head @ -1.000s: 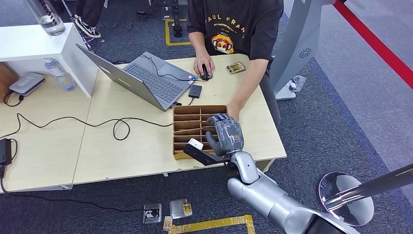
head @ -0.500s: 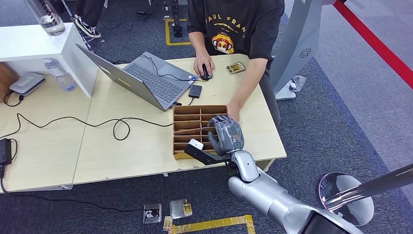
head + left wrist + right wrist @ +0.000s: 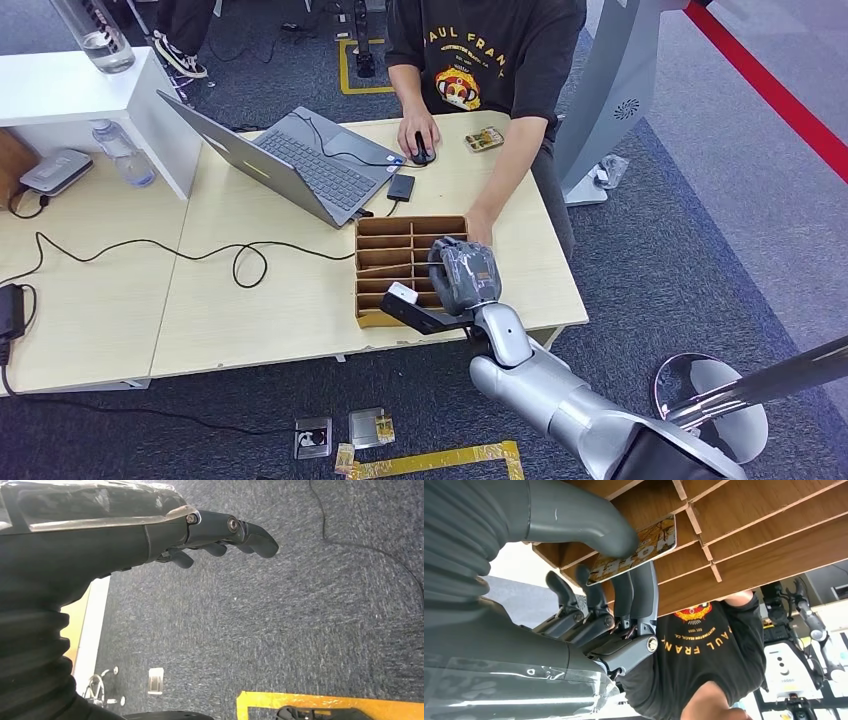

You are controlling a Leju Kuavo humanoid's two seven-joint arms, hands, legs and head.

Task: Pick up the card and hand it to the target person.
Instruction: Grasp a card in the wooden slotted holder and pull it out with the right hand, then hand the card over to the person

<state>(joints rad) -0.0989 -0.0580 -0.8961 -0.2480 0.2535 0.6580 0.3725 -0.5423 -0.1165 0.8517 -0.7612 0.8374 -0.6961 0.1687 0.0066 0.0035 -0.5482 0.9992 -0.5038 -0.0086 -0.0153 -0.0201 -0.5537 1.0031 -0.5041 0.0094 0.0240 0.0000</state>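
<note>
In near-right slot of wooden organizer (image 3: 385,240): card (image 3: 636,550), thin, stiff, light, prob. slick; right hand (image 3: 462,277) pinches its edge, thumb vs fingers (image 3: 644,587). Left hand (image 3: 220,535) empty, fingers loosely apart.

Head view light: bright, even, diffuse overhead; shadows under the laptop (image 3: 300,160) soft and short.
Glare: pale sheen on the desk (image 3: 250,290); highlight on the chrome stool base (image 3: 712,405).
Left wrist view: carpet (image 3: 300,605) texture free of motion blur; my left hand (image 3: 220,535) sharp too.
Right wrist view: my thumb (image 3: 579,520) soft, close to lens; overexposed white patch beside it.
</note>
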